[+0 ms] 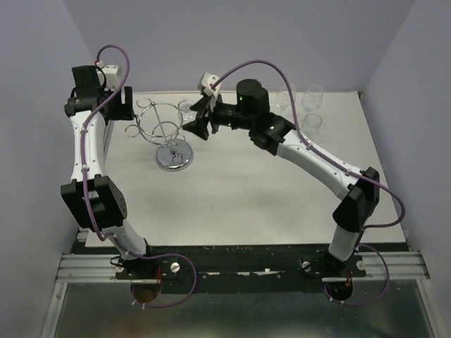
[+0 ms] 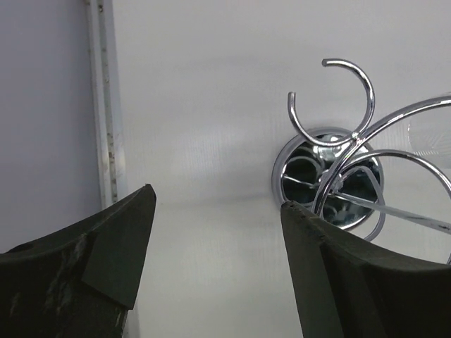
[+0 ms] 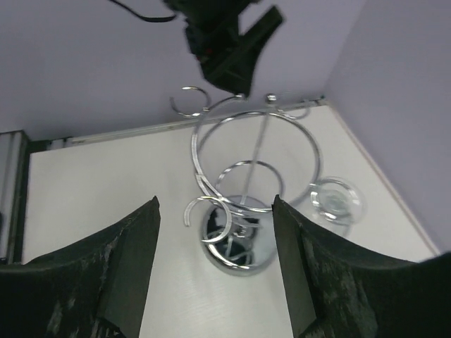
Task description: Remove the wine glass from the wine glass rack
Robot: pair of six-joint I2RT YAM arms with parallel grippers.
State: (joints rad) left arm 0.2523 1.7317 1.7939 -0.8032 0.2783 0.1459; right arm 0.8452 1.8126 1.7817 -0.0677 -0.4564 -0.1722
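Glass (image 3: 337, 199) looks light, slick and brittle, so grip its stem gently; left claw (image 2: 217, 201) and right claw (image 3: 215, 202) gape empty.

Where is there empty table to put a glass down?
The biggest bare patch is the middle of the table, between the rack and the near edge. The far side is crowded. The left hand and right hand sit on either side of the rack, both open, and glasses stand in the far right corner.
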